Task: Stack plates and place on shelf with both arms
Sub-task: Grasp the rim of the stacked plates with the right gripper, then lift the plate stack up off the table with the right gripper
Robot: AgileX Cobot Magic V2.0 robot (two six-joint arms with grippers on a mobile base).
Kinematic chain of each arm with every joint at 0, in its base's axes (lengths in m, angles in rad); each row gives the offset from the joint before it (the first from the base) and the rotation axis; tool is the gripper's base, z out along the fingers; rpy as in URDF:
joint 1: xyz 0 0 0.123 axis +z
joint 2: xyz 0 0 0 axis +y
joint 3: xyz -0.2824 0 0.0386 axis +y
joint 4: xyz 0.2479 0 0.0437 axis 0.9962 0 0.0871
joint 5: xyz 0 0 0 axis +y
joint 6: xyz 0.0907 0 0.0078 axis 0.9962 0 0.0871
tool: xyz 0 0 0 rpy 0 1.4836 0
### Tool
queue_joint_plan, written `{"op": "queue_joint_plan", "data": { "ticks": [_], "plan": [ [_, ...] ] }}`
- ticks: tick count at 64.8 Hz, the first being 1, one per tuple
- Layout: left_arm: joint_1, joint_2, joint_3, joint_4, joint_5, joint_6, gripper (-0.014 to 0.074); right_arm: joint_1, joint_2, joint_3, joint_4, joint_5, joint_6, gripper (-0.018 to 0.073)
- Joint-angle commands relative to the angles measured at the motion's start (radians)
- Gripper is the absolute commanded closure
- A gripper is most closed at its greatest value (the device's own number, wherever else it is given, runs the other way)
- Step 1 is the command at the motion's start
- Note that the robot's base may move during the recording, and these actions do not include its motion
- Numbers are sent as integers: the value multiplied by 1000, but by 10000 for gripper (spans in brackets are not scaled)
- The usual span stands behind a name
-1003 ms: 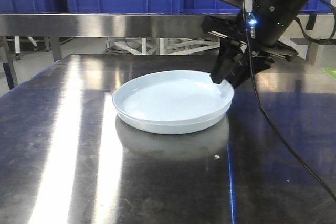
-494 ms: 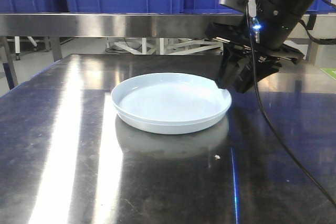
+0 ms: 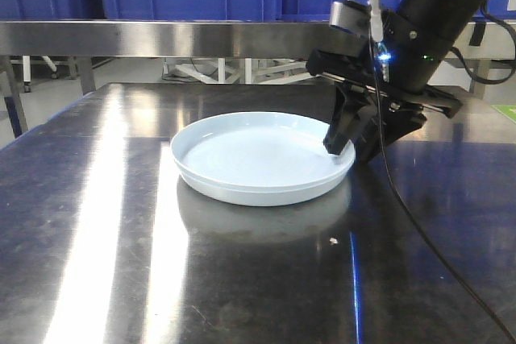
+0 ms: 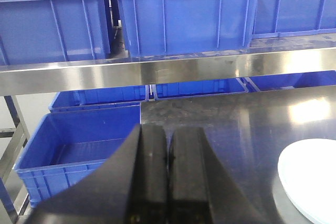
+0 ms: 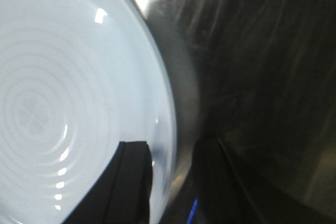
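On the tabletop (image 3: 121,239), the right tool (image 3: 347,152), released, straddles the plates' (image 3: 258,159) right rim; the left tool (image 4: 168,163) is clenched.

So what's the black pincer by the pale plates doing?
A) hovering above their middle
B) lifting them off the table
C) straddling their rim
C: the right pincer has one finger inside the rim of the plates and the other outside it, while they lie flat on the tabletop.
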Motion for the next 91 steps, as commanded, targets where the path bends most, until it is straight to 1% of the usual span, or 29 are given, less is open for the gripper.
{"op": "queue_joint_plan", "data": {
  "ticks": [1,13,27,34,41,45,52,58,71,79,84,91],
  "plan": [
    [0,-1,-29,-4,-78,0,514,-1,-46,-24,27,1,22,216],
    [0,-1,-29,-4,-78,0,514,7,-46,-24,39,8,59,216],
    [0,-1,-29,-4,-78,0,514,20,-46,-24,87,7,66,216],
    [0,-1,-29,-4,-78,0,514,25,-46,-24,95,7,74,230],
    [0,-1,-29,-4,-78,0,514,25,-46,-24,95,8,84,318],
    [0,-1,-29,-4,-78,0,514,25,-46,-24,95,8,84,408],
    [0,-1,-29,-4,-78,0,514,25,-46,-24,94,7,89,517],
    [0,-1,-29,-4,-78,0,514,25,-46,-24,94,6,92,503],
    [0,-1,-29,-4,-78,0,514,25,-63,-25,94,-6,92,503],
    [0,-1,-29,-4,-78,0,514,25,-106,-25,92,-64,92,503],
    [0,-1,-29,-4,-78,0,514,21,-147,-25,63,-120,92,503],
    [0,-1,-29,-4,-78,0,514,12,-201,-22,-13,-189,91,503]
  ]
}}
